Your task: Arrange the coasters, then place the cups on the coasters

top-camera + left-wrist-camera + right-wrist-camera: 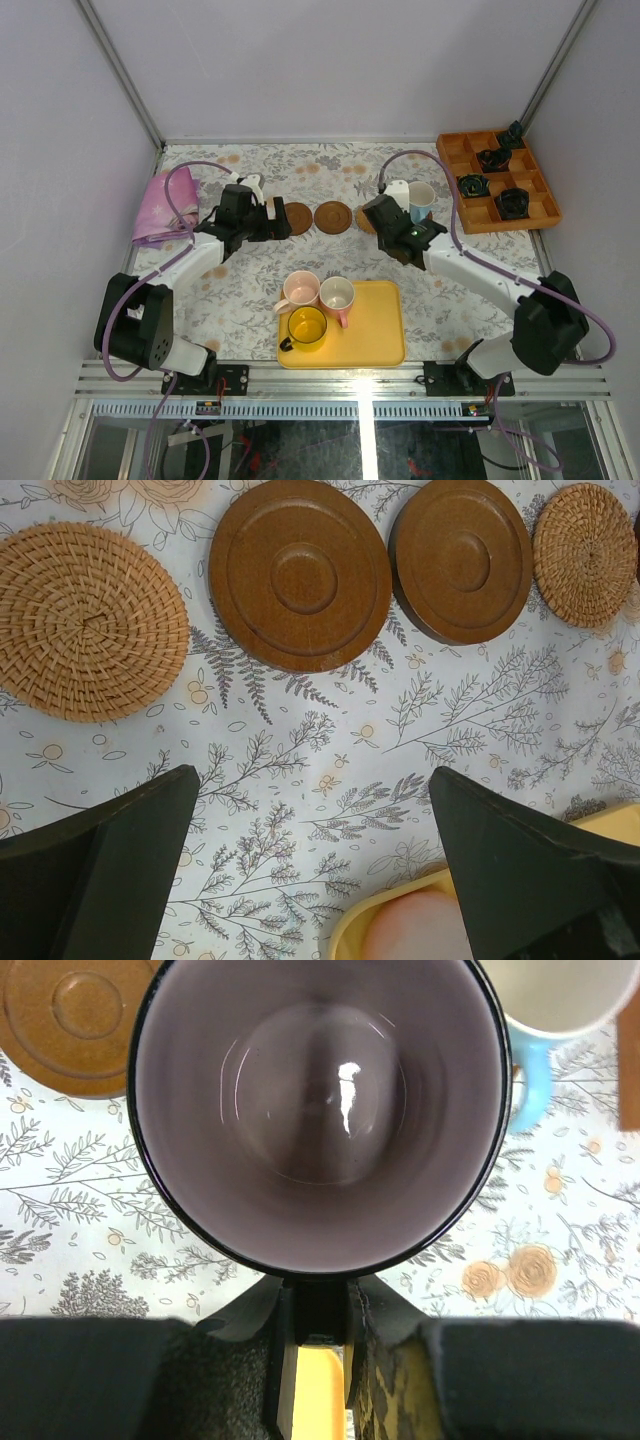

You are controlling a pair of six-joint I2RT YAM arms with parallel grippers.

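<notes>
Four coasters lie in a row in the left wrist view: a woven one [88, 620], two smooth brown ones [300, 575] [460, 560], and a woven one [585, 552]. My left gripper [310, 790] [272, 218] hovers open just in front of them, holding nothing. My right gripper [318, 1305] [385, 215] is shut on the handle of the grey-purple cup [320, 1110], upright, beside a brown coaster [75, 1020]; what lies under the cup is hidden. The light blue cup [421, 200] stands just right of it. Pale pink [299, 290], pink [337, 296] and yellow [307, 326] cups sit on the yellow tray [375, 325].
An orange compartment box [455, 150] with small black objects sits at the back right, close to the blue cup. A pink cloth [160, 210] lies at the left edge. The enclosure's white walls rise behind and to both sides.
</notes>
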